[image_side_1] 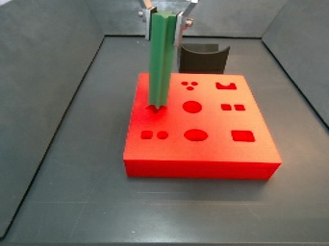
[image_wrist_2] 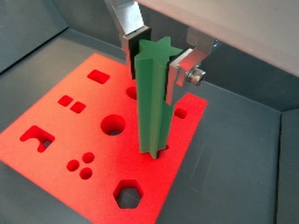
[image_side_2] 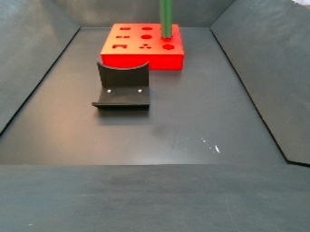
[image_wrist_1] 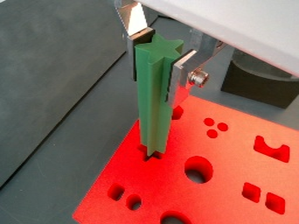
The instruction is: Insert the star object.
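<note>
Insertion looks begun but not finished, as far as you can judge here: the star object (image_wrist_1: 153,101) hangs straight down from your claw (image_wrist_1: 163,54), and its lower tip meets the top face of the red block (image_wrist_1: 233,179) directly below the claw, at what appears to be the star-shaped hole near one edge. In a side view the rod (image_side_1: 160,60) stands upright with almost all of its length above the block (image_side_1: 199,144), so little or none has gone in; whether the ridges are lined up with the hole's points you cannot tell from these pictures. What is left, by my reading, is the push down to full depth, then the release. Your claw is closed on the rod's upper end, silver fingers (image_wrist_2: 126,24) pressing either side, pointing down from above. The fixture (image_side_2: 122,86) stands on the tabletop (image_side_2: 182,127) well apart from the claw, beyond the block's far side.
</note>
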